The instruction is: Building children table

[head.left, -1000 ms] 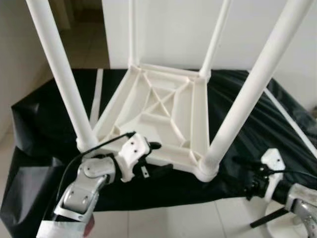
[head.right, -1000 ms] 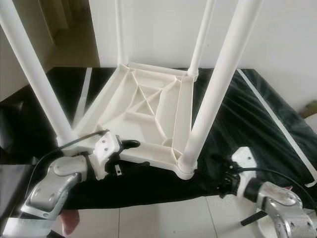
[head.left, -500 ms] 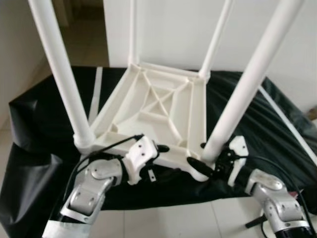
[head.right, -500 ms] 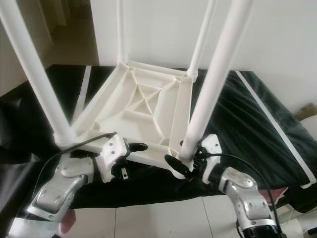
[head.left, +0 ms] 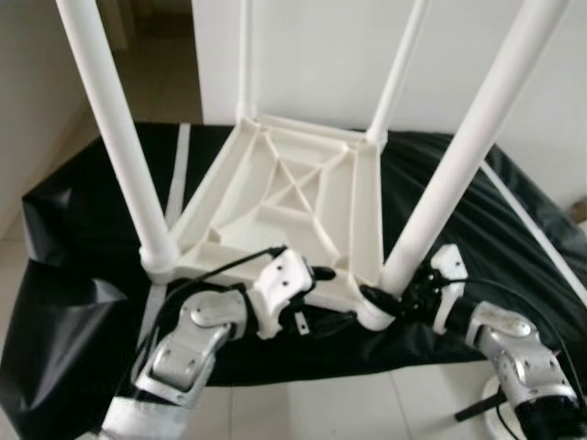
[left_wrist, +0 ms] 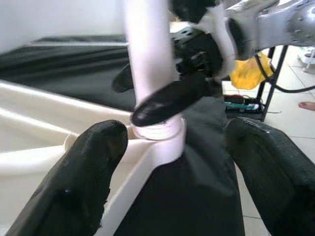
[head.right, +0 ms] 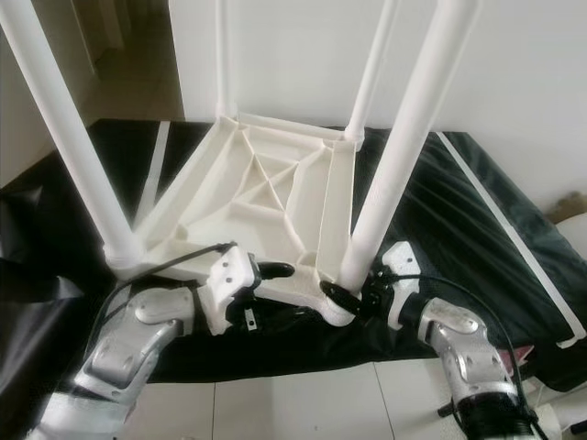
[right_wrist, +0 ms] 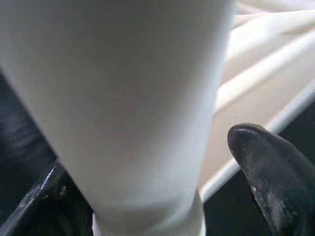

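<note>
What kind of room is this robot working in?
Probably a room in a home: a pale tiled floor, plain white walls, and a small white plastic table lying upside down on a black sheet.

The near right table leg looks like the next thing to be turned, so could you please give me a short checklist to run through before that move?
1. Right claw at the base of the near right leg, one finger either side: ok.
2. Firm grip on that leg: cannot tell; the right wrist view shows the fingers flanking it, contact unclear.
3. Left claw steadying the table frame: not ok; it is open at the near edge, gripping nothing.
4. Leg seated in its corner socket: ok, thread depth cannot be told.
5. Frame flat on the black sheet: ok.
</note>
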`<state>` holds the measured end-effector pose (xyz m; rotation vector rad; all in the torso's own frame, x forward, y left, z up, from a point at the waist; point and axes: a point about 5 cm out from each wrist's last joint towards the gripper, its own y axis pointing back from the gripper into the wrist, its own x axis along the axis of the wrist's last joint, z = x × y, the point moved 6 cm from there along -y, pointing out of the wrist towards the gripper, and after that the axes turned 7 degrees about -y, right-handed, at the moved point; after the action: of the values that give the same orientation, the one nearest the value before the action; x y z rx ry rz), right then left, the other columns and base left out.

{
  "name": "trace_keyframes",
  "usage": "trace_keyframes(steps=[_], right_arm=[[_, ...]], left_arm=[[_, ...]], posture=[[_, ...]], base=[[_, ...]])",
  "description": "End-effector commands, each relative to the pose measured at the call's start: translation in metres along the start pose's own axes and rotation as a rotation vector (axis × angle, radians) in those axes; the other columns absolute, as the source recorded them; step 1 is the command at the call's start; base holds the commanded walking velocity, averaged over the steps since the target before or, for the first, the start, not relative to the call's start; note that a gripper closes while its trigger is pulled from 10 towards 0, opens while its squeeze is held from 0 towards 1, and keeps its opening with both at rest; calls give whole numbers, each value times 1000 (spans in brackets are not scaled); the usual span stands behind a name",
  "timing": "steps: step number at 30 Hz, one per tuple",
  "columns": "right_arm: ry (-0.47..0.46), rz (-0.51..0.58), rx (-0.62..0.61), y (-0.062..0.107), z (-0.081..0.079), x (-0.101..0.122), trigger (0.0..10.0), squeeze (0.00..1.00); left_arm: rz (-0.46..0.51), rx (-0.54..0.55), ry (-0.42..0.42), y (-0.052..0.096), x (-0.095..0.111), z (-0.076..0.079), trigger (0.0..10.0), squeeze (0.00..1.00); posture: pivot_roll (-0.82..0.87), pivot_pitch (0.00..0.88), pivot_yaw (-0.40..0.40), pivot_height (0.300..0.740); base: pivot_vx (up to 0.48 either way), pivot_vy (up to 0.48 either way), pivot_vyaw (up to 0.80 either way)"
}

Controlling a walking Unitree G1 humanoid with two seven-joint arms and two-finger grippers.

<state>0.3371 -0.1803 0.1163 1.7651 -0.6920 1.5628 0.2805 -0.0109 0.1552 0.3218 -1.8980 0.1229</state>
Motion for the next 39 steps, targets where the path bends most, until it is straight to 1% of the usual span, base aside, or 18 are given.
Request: trace_keyframes(steps=[1,3,5,7,9,12,16,20,23,28,30,31,34,35,36,37,38,39], right_arm=[[4,-5,-53,6,12,-1,10000,0],[-7,11,-125,11,24,-2,10000,0],[-7,11,-125,11,24,-2,10000,0],[-9,36,-177,15,32,1,10000,0],[-6,46,-186,16,33,2,10000,0],[-1,89,-216,15,33,7,10000,0],[36,150,-298,23,38,15,10000,0],[43,158,-283,25,34,15,10000,0],[58,150,-236,22,22,12,10000,0],[85,144,-209,18,17,12,10000,0],[96,138,-208,16,19,13,10000,0],[99,144,-203,13,19,15,8471,0],[101,150,-199,11,19,18,8471,0],[113,150,-183,6,19,19,6235,0],[119,145,-180,5,19,18,6235,0],[119,140,-176,2,20,17,4314,0],[119,140,-176,2,20,17,4314,0],[120,134,-174,1,19,15,3882,0]], left_arm=[[-8,34,-13,-4,-1,-3,10000,0],[25,29,-33,-15,9,-8,10000,0],[25,29,-33,-15,9,-8,10000,0],[48,35,-26,-21,14,-11,10000,0],[56,36,-21,-23,15,-11,10000,0],[65,33,-7,-26,15,-7,10000,0],[78,67,69,-28,13,1,10000,0],[60,60,116,-25,6,9,10000,0],[5,40,168,-20,-8,17,10000,0],[2,58,166,-22,-10,16,10000,0],[-13,59,124,-23,-11,16,10000,0],[-9,51,122,-23,-10,16,10000,0],[-5,45,124,-22,-9,17,10000,0],[-8,70,111,-22,-9,12,10000,0],[-15,80,102,-22,-10,10,10000,0],[-28,95,76,-24,-10,6,10000,0],[-28,95,76,-24,-10,6,10000,0],[-33,101,62,-25,-10,5,10000,0]], posture=[[91,0,-83,740],[74,0,-80,740],[74,0,-80,740],[46,0,-65,740],[40,0,-63,740],[25,0,-53,740],[19,0,-46,740],[21,0,-44,740],[20,0,-41,740],[33,0,-35,740],[35,0,-35,740],[40,0,-30,740],[40,0,-30,740],[31,0,-7,740],[31,0,-7,740],[35,0,-2,740],[35,0,-2,740],[36,0,-1,740]], base=[[0,0,0],[0,0,0],[0,0,0],[0,0,0],[0,0,0],[0,0,0],[0,0,0],[0,0,0],[0,0,0],[0,0,0],[0,0,0],[0,0,0],[0,0,0],[0,0,0],[0,0,0],[0,0,0],[0,0,0],[0,0,0]])
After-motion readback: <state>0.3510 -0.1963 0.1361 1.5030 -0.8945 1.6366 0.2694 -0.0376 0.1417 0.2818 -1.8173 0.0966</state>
